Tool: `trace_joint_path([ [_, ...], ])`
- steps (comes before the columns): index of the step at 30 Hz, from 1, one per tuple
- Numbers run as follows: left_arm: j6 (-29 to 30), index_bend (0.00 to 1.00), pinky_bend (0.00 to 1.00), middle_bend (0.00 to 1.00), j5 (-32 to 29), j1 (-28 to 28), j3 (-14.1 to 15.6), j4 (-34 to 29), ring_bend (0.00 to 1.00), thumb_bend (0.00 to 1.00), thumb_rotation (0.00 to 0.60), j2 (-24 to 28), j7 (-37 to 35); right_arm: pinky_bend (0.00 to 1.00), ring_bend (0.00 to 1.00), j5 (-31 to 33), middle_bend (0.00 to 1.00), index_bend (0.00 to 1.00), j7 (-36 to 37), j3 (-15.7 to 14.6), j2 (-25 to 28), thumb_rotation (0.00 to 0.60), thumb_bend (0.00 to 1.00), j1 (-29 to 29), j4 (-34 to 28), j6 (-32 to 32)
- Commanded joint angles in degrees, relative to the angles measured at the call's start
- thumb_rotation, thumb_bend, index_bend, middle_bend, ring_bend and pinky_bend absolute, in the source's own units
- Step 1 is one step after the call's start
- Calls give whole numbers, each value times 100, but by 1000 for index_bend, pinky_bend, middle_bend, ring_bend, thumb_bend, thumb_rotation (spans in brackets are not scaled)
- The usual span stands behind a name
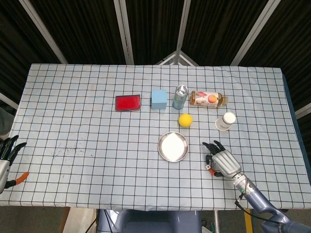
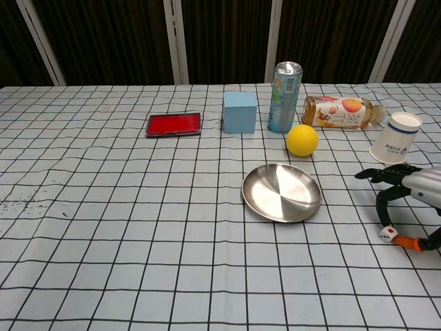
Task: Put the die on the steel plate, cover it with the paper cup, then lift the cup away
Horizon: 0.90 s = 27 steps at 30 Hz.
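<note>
The small white die [image 2: 388, 234] lies low by the table's right side, right of the steel plate [image 2: 282, 192] [image 1: 173, 146]. My right hand [image 2: 408, 196] [image 1: 222, 160] arches over it and pinches it between a fingertip and the orange-tipped thumb. From the head camera the die shows at the fingertips. The white paper cup [image 2: 394, 146] [image 1: 226, 121] stands tilted just beyond that hand. My left hand [image 1: 6, 160] hovers near the table's left edge, fingers apart and holding nothing.
Behind the plate sit a yellow ball [image 2: 302, 140], a tall can [image 2: 284, 97], a juice bottle [image 2: 341, 112] on its side, a light blue box [image 2: 239, 112] and a red case [image 2: 173, 124]. The checked cloth left of the plate is bare.
</note>
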Motion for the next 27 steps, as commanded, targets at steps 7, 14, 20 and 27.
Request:
trace_joint_path([
  [7, 3, 148, 23, 0, -8, 2, -1, 3, 0, 294, 600, 8, -10, 0, 125, 62, 82, 531, -85, -4, 21, 600, 351, 32, -92, -50],
  [14, -5, 148, 23, 0, -10, -2, 1, -4, 0, 293, 600, 6, -6, 0, 142, 61, 101, 589, -95, 0, 28, 600, 400, 46, -130, 5],
  [20, -10, 149, 24, 0, -20, -1, 2, -12, 0, 293, 600, 9, -4, 0, 145, 51, 105, 642, -144, 62, 58, 600, 413, 104, -263, 61],
  [27, -5, 149, 23, 0, -24, 1, -1, -14, 0, 294, 600, 39, -77, 0, 149, 165, 105, 645, -329, 333, 281, 600, 414, 340, -880, -31],
])
